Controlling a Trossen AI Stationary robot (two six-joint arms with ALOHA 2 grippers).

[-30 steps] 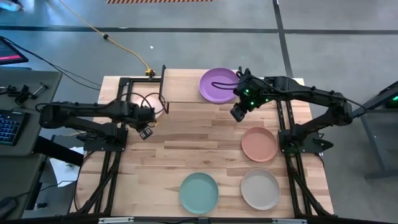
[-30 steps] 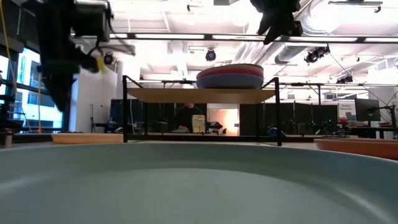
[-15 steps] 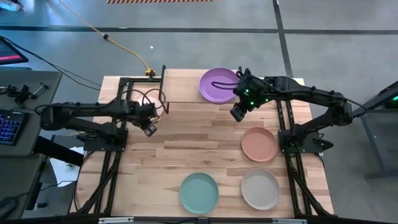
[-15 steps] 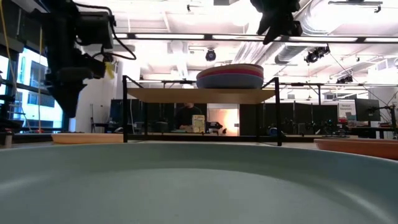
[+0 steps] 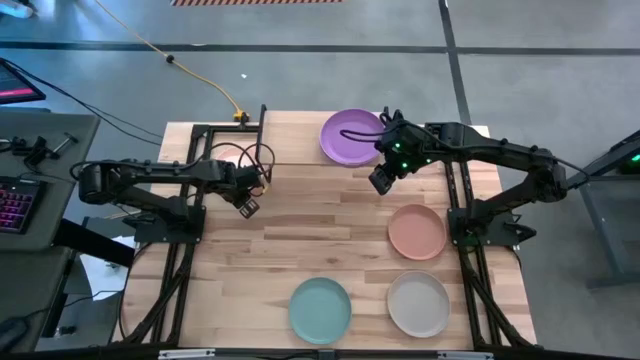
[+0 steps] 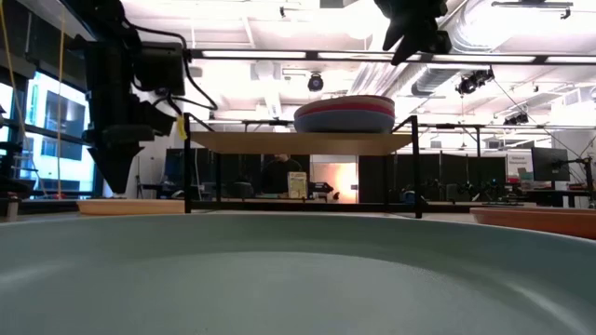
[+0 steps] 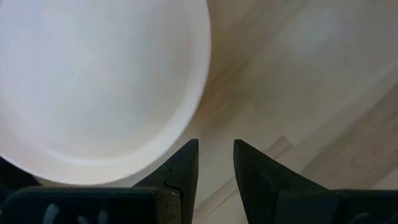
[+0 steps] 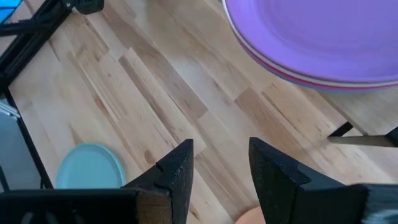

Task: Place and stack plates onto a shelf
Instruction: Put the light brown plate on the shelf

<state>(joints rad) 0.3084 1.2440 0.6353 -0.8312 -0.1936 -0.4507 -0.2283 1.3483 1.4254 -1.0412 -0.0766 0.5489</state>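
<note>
On the tabletop (image 5: 270, 250), the shelf (image 5: 300, 140) stood at the far edge with a purple-topped stack of plates (image 5: 352, 136) at its right end. The right gripper (image 5: 383, 178) hovered just off that stack's near rim, jaws apart and empty. The left gripper (image 5: 247, 204) hung off the shelf's left end, its 2 fingers (image 7: 183, 168) slightly apart and empty, the cream plate (image 7: 93, 87) just beyond them.

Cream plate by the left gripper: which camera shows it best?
The left wrist view: the cream plate fills its upper left, rim beside the open left gripper. In the high view the arm hides it. The low view shows only its edge left of the shelf.
</note>
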